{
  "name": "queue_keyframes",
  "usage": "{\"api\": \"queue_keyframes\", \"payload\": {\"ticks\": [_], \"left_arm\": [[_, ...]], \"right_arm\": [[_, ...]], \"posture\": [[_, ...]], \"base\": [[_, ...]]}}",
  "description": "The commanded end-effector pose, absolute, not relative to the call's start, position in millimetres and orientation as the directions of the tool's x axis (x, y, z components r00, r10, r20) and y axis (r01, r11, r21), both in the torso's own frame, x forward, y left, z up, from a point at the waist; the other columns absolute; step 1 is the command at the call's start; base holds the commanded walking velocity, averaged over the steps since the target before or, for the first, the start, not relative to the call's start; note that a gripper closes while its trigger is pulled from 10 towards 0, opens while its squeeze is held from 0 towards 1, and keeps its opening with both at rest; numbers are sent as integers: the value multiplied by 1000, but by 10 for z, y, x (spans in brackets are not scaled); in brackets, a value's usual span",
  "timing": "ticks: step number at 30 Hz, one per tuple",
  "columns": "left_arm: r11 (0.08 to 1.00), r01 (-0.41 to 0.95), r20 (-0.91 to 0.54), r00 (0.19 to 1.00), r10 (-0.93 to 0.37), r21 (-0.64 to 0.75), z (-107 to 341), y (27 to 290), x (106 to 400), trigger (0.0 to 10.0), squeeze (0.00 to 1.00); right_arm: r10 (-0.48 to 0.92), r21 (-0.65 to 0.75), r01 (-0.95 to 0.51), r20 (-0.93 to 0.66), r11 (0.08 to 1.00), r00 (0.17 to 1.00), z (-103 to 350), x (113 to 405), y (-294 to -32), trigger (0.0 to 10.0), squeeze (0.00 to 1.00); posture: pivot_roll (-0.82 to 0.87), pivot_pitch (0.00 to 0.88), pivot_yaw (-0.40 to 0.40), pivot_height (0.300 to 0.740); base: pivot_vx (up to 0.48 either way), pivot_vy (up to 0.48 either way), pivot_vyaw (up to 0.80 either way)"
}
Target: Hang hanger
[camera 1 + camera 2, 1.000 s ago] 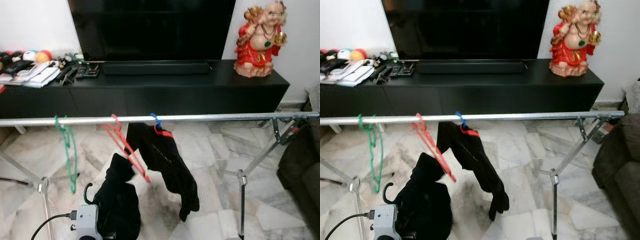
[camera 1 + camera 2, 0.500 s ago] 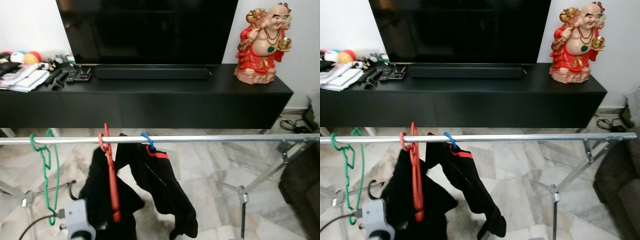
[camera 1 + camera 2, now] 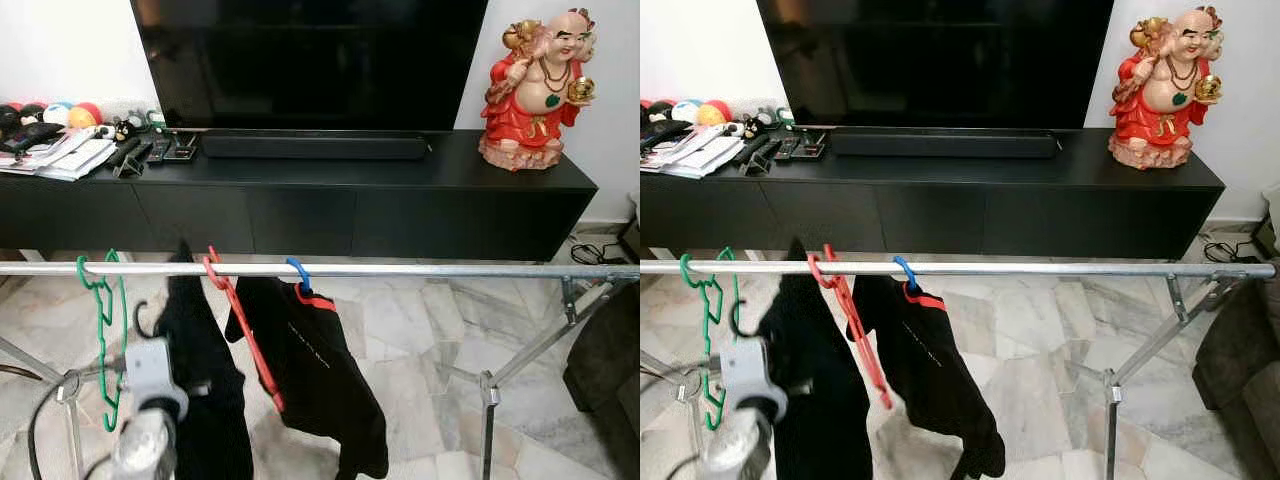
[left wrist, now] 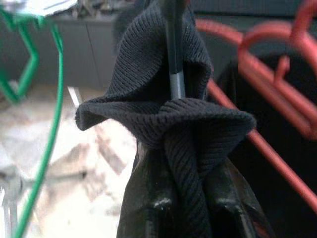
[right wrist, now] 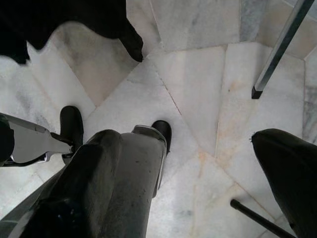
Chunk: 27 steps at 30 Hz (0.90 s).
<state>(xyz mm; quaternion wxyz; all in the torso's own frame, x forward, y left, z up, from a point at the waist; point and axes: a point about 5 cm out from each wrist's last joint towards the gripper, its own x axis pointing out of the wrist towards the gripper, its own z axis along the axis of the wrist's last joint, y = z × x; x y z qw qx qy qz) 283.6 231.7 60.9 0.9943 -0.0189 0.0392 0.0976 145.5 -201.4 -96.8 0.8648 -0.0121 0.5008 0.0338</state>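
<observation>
A silver clothes rail (image 3: 420, 270) runs across in front of me. On it hang a green hanger (image 3: 106, 330), a red hanger (image 3: 243, 330) and a blue hanger (image 3: 297, 275) carrying a black garment (image 3: 320, 370). My left gripper (image 4: 190, 201) is shut on another black garment (image 3: 205, 390) wrapped over a black hanger (image 4: 173, 74). That garment's top reaches the rail between the green and red hangers, and a black hook (image 3: 140, 315) curls beside it. My right gripper (image 5: 198, 163) hangs open above the marble floor.
Behind the rail stands a black TV console (image 3: 400, 200) with a TV (image 3: 310, 60), a red statue (image 3: 540, 90) and clutter (image 3: 60, 140) at its left end. Rack legs (image 3: 487, 400) stand at right, beside a dark sofa (image 3: 610, 350).
My left gripper has lifted the black garment and its hanger a little higher. The red hanger has swung. The camera has shifted too.
</observation>
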Motion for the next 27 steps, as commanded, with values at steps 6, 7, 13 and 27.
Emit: {"api": "queue_keyframes", "payload": {"ticks": [6, 7, 13, 27], "left_arm": [[992, -130, -89, 988, 130, 8, 709, 2339, 2980, 10000, 0], [992, -122, -86, 989, 123, 16, 732, 2334, 3010, 10000, 0], [995, -84, -68, 994, 87, 53, 969, 2273, 3288, 10000, 0], [988, -153, -227, 963, 146, -13, 1043, 2344, 3561, 10000, 0]], "right_arm": [[48, 13, -75, -874, 997, 483, -978, 1441, -1997, 10000, 0], [49, 13, -78, -875, 997, 482, -979, 1441, -1996, 10000, 0], [51, 12, -85, -876, 996, 480, -977, 1447, -1995, 10000, 0], [51, 15, -80, -880, 997, 471, -984, 1440, -1980, 10000, 0]], "posture": [[-38, 79, -3, 740], [-36, 79, -6, 740], [-39, 84, -13, 740], [-52, 87, -9, 740]], "base": [[0, 0, 0], [0, 0, 0], [0, 0, 0], [0, 0, 0]]}}
